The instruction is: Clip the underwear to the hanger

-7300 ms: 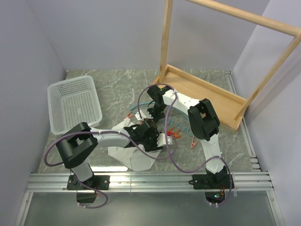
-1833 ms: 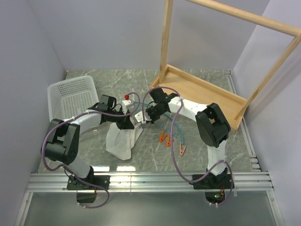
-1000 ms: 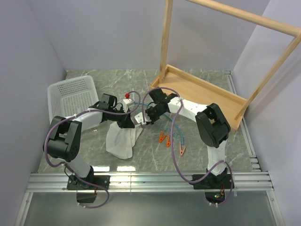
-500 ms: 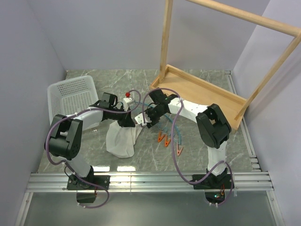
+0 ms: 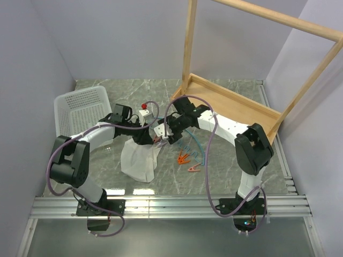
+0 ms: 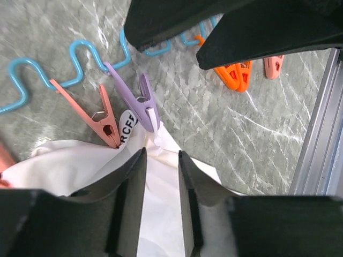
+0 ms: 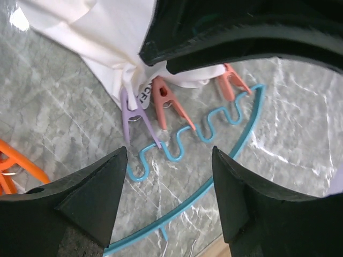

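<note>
The white underwear [image 5: 138, 160] lies creased on the marble, its top corner pinched by a purple clip [image 6: 142, 101] and a pink clip [image 6: 102, 115] that hang from the teal hanger [image 7: 177, 143]. In the top view the hanger [image 5: 196, 148] lies flat to the right of the cloth. My left gripper [image 6: 161, 154] stands over that corner with its jaws a little apart, and the underwear [image 6: 161, 209] shows flat between them, not squeezed. Just right of it, my right gripper [image 7: 168, 152] is wide open above the hanger's wavy wire, holding nothing. Both grippers, left [image 5: 151, 138] and right [image 5: 165, 132], almost meet.
A white perforated basket [image 5: 80, 115] stands at the back left. The wooden rack's base [image 5: 230, 107] and its post [image 5: 187, 48] are at the back right. Orange clips [image 5: 185, 159] lie right of the cloth. An aluminium rail [image 5: 171, 206] runs along the near edge.
Both grippers have opened over the last second: the left has let go of the cloth and the right of the clip. The right arm's elbow swung right, and the hanger's orange clips shifted slightly.
</note>
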Robot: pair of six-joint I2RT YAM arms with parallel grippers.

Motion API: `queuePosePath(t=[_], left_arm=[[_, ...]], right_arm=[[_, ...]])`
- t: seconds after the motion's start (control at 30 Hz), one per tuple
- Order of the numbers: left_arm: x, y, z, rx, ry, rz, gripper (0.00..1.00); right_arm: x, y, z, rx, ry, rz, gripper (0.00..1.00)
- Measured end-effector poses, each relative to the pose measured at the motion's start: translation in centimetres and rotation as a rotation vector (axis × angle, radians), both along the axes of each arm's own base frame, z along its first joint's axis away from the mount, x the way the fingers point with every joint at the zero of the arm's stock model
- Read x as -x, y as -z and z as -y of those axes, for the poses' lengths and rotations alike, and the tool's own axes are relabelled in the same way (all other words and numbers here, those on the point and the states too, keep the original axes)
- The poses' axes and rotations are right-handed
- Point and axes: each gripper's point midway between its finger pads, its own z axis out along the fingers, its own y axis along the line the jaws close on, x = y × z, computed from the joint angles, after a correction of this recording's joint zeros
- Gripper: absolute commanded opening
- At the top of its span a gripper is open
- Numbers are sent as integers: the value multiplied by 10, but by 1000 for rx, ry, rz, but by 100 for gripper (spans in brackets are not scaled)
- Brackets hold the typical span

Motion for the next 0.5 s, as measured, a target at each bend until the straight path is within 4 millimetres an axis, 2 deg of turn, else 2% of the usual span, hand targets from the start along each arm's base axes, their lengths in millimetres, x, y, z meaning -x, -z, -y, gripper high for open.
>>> queuePosePath(t=[0.13,0.27,0.4,0.43,0.47,0.5], left_arm=[[1,-14,-5,4,-15,30,39],[0,-28,-17,3,-53,70,40],[-10,-55,-27,6,-110,169,43],[-14,-65,-30,5,-130,211,45],[-17,-73,-31,5,-146,243,50],[-21,-81,-33,5,-164,281,50]], right_arm=[[-1,-20,-1,-39,60,-11,72],[-3,-50,1,-101,189,-50,69],[-11,-78,13,-146,446,-136,64],[-13,-81,18,-149,516,-164,60],[-15,-82,23,-148,593,-190,59],[-17,-81,28,-139,669,-221,59]])
